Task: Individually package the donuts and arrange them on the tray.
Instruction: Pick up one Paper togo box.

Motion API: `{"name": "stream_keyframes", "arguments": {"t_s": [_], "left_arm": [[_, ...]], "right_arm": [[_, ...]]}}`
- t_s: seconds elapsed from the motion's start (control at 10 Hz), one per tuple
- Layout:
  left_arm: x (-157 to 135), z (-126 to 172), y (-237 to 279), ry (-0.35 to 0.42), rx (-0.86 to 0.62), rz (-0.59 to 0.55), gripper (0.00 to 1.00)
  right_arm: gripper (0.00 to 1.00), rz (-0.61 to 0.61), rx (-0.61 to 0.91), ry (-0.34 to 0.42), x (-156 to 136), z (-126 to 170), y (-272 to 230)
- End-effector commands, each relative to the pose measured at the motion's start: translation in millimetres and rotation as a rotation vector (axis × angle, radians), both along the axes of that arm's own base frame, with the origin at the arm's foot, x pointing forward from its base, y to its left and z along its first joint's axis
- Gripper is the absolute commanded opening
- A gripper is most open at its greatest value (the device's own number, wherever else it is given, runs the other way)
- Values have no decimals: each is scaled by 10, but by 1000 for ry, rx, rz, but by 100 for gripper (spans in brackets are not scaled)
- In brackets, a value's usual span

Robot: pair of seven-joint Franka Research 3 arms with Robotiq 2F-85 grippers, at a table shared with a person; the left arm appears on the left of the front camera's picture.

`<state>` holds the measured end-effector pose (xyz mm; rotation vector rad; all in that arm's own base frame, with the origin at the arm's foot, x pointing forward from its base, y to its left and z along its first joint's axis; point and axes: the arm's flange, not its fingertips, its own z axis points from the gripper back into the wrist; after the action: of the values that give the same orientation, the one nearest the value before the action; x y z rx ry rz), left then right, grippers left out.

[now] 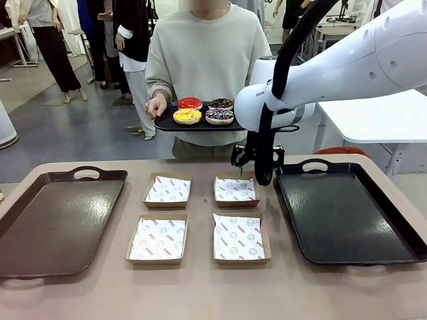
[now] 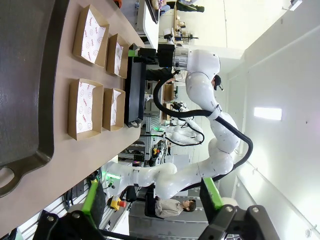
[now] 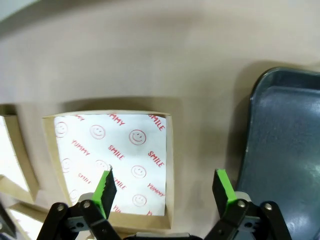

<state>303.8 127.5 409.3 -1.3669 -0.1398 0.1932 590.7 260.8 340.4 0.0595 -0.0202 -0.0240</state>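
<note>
**Donuts aren't on the table yet, both grippers are hanging wide open**

The person is standing at the far side, one hand (image 1: 156, 106) holding up a small black platter (image 1: 171, 124) carrying the red donut (image 1: 190, 102), yellow donut (image 1: 187, 117), chocolate donut (image 1: 221, 103) and drizzled donut (image 1: 220, 117). All four are sitting up there, well back from the table (image 1: 204, 294), and I'm guessing they're being offered for a handover. Four paper-lined boxes (image 1: 158, 239) are lying open between the brown tray (image 1: 54, 222) and the dark tray (image 1: 349, 218), probably each waiting for one donut. The right gripper (image 1: 256, 165) is hovering over the far right box (image 3: 115, 160), just beside the dark tray's corner, jaws spread with nothing in them. That's looking like the closest spot to the platter. The left gripper (image 2: 152, 197) is gaping empty too, hanging well off to the side.
</note>
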Motion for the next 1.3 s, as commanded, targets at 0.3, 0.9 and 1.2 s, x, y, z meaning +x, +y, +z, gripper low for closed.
{"name": "stream_keyframes", "arguments": {"t_s": [0.3,0.9,1.2], "left_arm": [[-3,25,1,6,-10,3,100],[-3,25,1,6,-10,3,100],[-3,25,1,6,-10,3,100]], "right_arm": [[81,11,14,27,11,-268,-31],[2,-8,-18,36,36,-270,-37],[0,-11,-40,30,41,-281,-30]]}}
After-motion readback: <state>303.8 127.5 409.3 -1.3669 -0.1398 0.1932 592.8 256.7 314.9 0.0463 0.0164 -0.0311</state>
